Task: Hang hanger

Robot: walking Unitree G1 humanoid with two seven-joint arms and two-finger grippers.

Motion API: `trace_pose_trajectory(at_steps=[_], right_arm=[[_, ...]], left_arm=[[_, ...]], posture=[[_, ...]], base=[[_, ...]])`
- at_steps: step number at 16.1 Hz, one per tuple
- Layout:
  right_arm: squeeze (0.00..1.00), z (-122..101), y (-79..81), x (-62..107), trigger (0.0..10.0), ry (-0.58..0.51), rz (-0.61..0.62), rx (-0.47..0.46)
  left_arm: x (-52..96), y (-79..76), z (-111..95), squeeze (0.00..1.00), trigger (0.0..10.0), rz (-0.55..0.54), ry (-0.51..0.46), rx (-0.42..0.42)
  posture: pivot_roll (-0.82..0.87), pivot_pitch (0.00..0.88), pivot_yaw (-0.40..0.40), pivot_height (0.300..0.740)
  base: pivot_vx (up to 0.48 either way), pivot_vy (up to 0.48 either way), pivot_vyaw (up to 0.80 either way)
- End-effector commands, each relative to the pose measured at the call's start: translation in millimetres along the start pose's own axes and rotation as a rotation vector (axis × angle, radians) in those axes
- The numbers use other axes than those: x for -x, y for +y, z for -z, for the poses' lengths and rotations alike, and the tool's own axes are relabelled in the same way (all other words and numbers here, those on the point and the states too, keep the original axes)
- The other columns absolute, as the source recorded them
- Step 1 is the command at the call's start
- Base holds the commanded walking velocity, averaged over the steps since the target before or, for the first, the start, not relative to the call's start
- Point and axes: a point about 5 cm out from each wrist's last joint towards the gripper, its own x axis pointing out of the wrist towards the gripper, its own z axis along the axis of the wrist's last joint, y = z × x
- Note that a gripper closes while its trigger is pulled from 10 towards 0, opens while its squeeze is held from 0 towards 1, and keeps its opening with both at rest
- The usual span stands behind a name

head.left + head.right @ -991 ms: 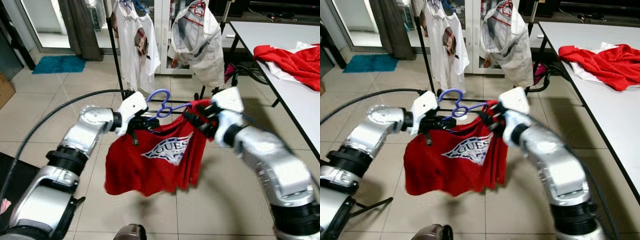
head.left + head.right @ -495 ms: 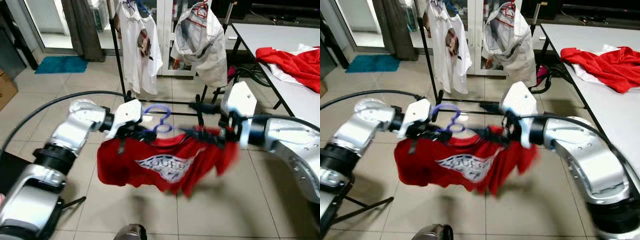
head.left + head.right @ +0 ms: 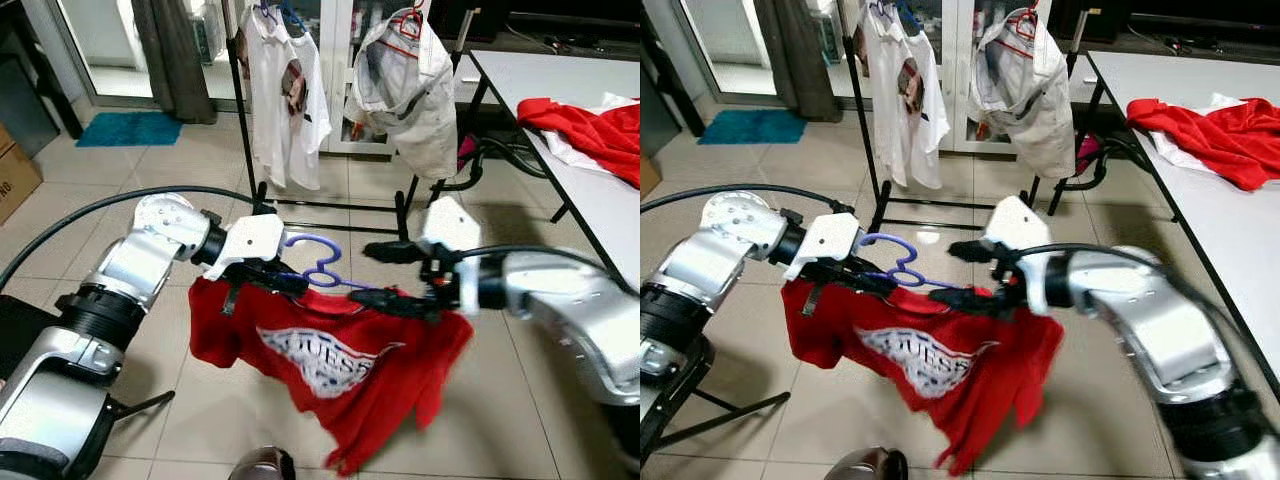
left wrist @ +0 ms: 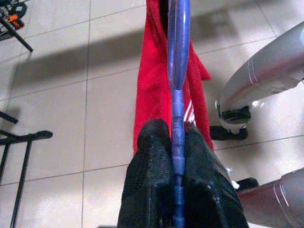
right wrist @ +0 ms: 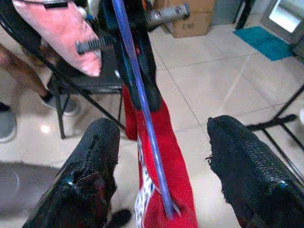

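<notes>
A blue hanger (image 3: 318, 262) carries a red T-shirt (image 3: 335, 362) with a white logo, held at mid height in front of me. My left gripper (image 3: 262, 275) is shut on the hanger's left arm; in the left wrist view the fingers (image 4: 152, 156) pinch the blue bar (image 4: 176, 71). My right gripper (image 3: 385, 275) is open at the hanger's right end. In the right wrist view the blue bar (image 5: 137, 95) passes untouched between the spread fingers (image 5: 95, 161). The shirt's right side sags low. The black clothes rack (image 3: 243, 110) stands behind.
A white shirt (image 3: 285, 90) and a beige garment (image 3: 410, 95) hang on the rack. A white table (image 3: 590, 190) with red cloth (image 3: 590, 120) is at the right. A black cable (image 3: 100, 205), a teal mat (image 3: 125, 128) and a cardboard box (image 3: 15, 172) lie left.
My right gripper has opened and let go of the hanger's right end. The shirt's right side has dropped lower. The left gripper keeps its hold.
</notes>
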Motion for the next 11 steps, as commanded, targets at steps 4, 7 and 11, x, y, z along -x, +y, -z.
trace_pose_trajectory(at_steps=[4, 7, 11], right_arm=[[0.0, 3, 1.2, -14.2, 0.0, 0.01, 0.015, -0.051], [0.0, 7, 2.7, -24.4, 0.0, 0.024, 0.028, -0.071], [0.0, 9, 1.0, -27.1, 0.0, 0.038, 0.039, -0.067]], left_arm=[[-2.3, 3.8, -10, 0.0, 0.0, -0.003, -0.03, -0.035], [-3.9, 3.9, -12, 0.0, 0.0, -0.003, -0.04, -0.039], [-4.3, 4.0, -14, 0.0, 0.0, 0.0, -0.052, -0.04]], posture=[[0.05, 0.009, 0.036, 0.74], [0.05, 0.011, 0.033, 0.74], [0.05, 0.011, 0.031, 0.74]], base=[[0.0, 0.0, 0.0], [0.0, 0.0, 0.0], [0.0, 0.0, 0.0]])
